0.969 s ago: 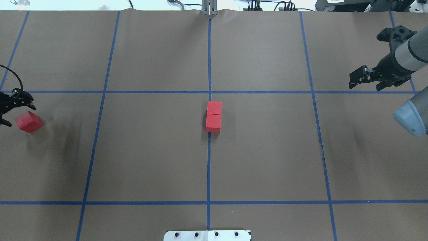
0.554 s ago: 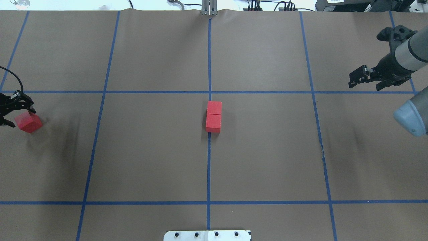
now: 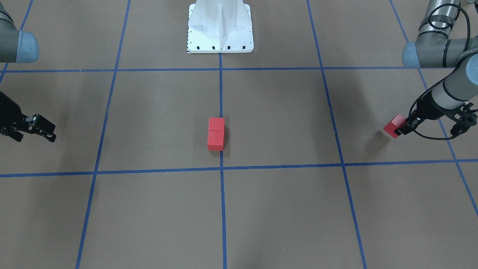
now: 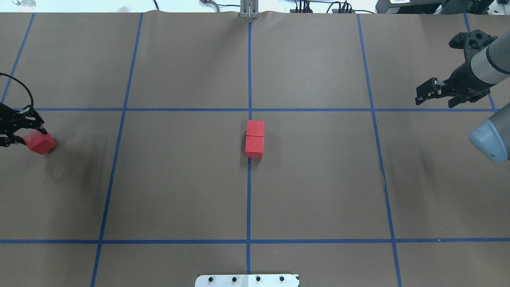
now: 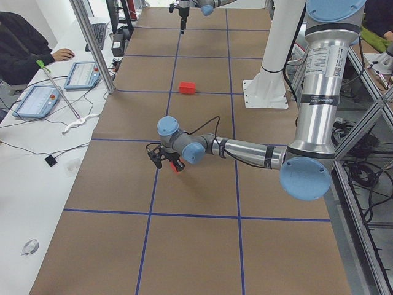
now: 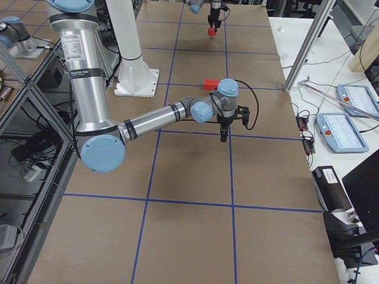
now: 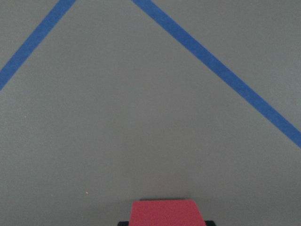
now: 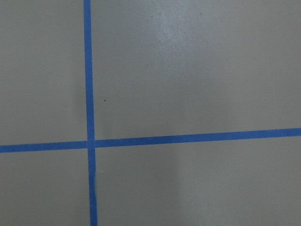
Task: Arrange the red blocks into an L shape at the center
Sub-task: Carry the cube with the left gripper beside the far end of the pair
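Note:
Two red blocks (image 4: 255, 128) (image 4: 254, 146) lie touching in a short column on the brown floor, against the middle blue line (image 4: 249, 199); the front view shows them too (image 3: 216, 124) (image 3: 216, 140). The third red block (image 4: 40, 143) (image 3: 392, 126) sits in my left gripper (image 4: 35, 138) (image 3: 398, 129), which is shut on it at the far left, a little above the floor with a shadow below. The left wrist view shows that block (image 7: 164, 213) at its bottom edge. My right gripper (image 4: 436, 95) (image 3: 33, 130) hangs open and empty at the far right.
The white robot base plate (image 4: 247, 280) (image 3: 219, 30) lies at the near edge on the middle line. Blue tape splits the brown floor into large squares. A metal post (image 4: 249, 10) stands at the far edge, with operators' tablets (image 5: 38, 100) beyond.
My left gripper went from open around the far-left red block to shut on it, and the block has shifted slightly right and risen. The right arm and the centre blocks have not moved.

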